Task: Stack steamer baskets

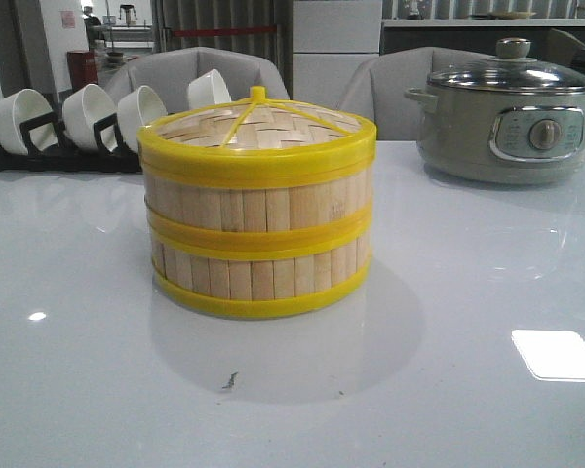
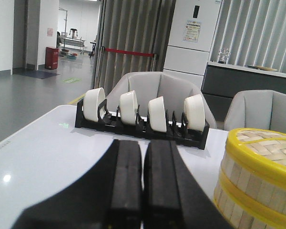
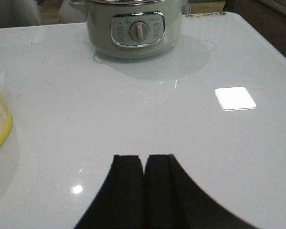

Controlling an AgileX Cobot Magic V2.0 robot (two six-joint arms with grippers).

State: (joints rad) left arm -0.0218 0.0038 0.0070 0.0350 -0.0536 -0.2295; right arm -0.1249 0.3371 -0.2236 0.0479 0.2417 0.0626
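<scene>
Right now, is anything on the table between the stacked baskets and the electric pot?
No. In the front view, only bare white table lies between the baskets and the pot.

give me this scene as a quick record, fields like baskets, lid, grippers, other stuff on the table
baskets: two steamer baskets stacked one on the other, mid table
lid: woven lid sits on the top basket
left gripper: shut, empty, clear of the stack
right gripper: shut, empty, over bare table
electric pot: back right, glass lid on
bowl rack: back left, holds four white bowls on edge
task state: looks stacked already
</scene>
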